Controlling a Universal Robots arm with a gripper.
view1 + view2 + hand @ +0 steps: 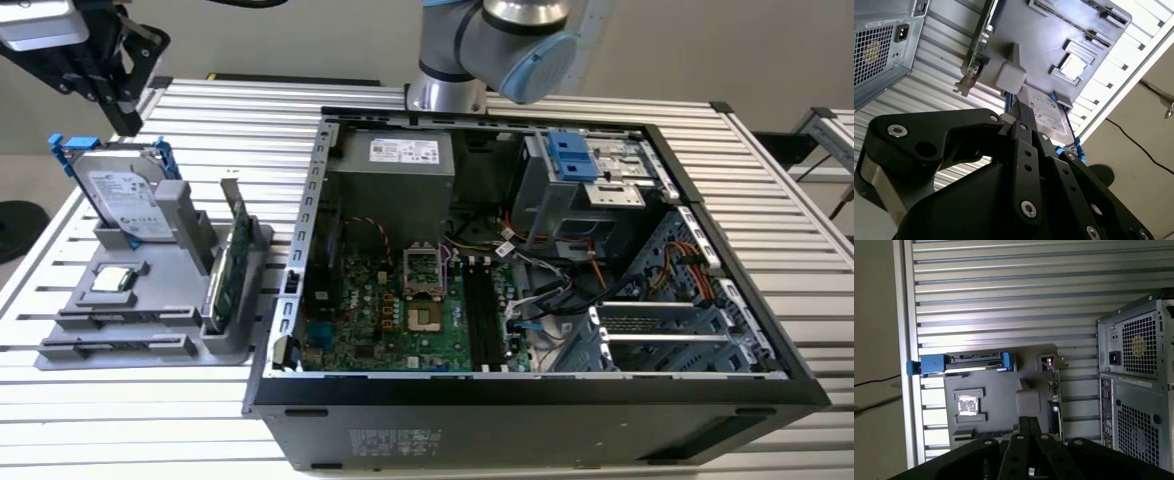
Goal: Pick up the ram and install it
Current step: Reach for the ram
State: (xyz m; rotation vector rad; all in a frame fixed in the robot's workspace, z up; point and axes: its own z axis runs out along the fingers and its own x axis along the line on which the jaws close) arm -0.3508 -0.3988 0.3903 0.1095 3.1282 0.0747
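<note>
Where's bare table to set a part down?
Bare slats between the holder and the near edge; more beyond the holder; a strip on the exterior view's right of the case. Crowded: the holder, with drive and card, and inside the case.

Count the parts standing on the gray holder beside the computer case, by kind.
Hard drive: 1
Green card: 1
Square chip: 1
Total: 3
I cannot tell whether the long front slots of the holder hold anything.
</note>
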